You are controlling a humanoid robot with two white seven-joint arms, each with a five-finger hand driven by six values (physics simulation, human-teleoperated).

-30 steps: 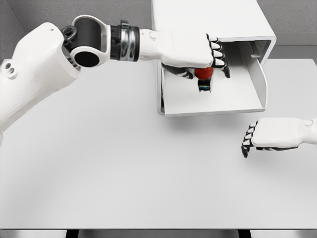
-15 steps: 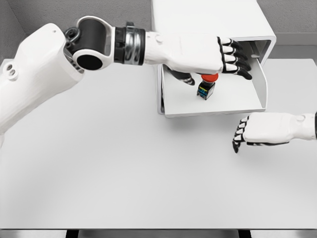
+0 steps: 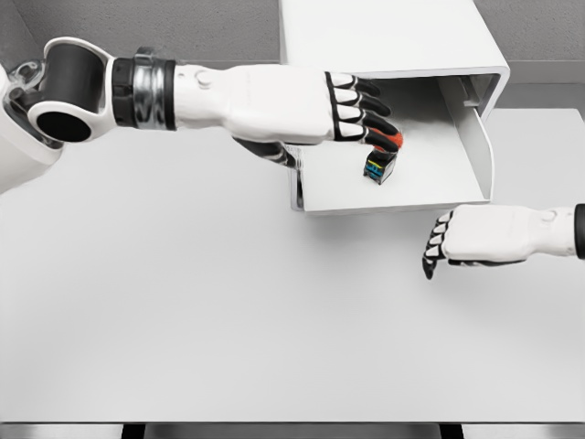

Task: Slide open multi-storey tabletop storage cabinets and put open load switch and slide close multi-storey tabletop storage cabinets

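1. Seen from the head camera: a white counter (image 3: 228, 320), with a white storage cabinet (image 3: 384, 37) standing at its far edge, right of the middle.
2. Lowest drawer (image 3: 430, 187) of the cabinet pulled out toward the camera, its floor bare and white, its right wall raised at the picture's right.
3. Load switch (image 3: 380, 167) resting on the drawer floor, left of the drawer's middle: dark body with small coloured marks, red cap on top, tilted a little rather than plumb.
4. Left hand (image 3: 311, 110) reaching in from the picture's left, above the drawer's left wall, palm down, white back with black finger joints.
5. Fingers (image 3: 361, 108) of the left hand stretched out and slightly fanned, gripping nothing; tips right above the red cap and covering part of it; contact with the cap not clear from this view.
6. Thumb of the left hand tucked dark beneath the palm, near the drawer's left wall.
7. Right hand (image 3: 471, 240) coming in from the picture's right, low over the counter just in front of the drawer's front lip, near its right corner.
8. Fingers of the right hand bent downward, loose, empty, tips pointing at the counter; apart from the drawer front.
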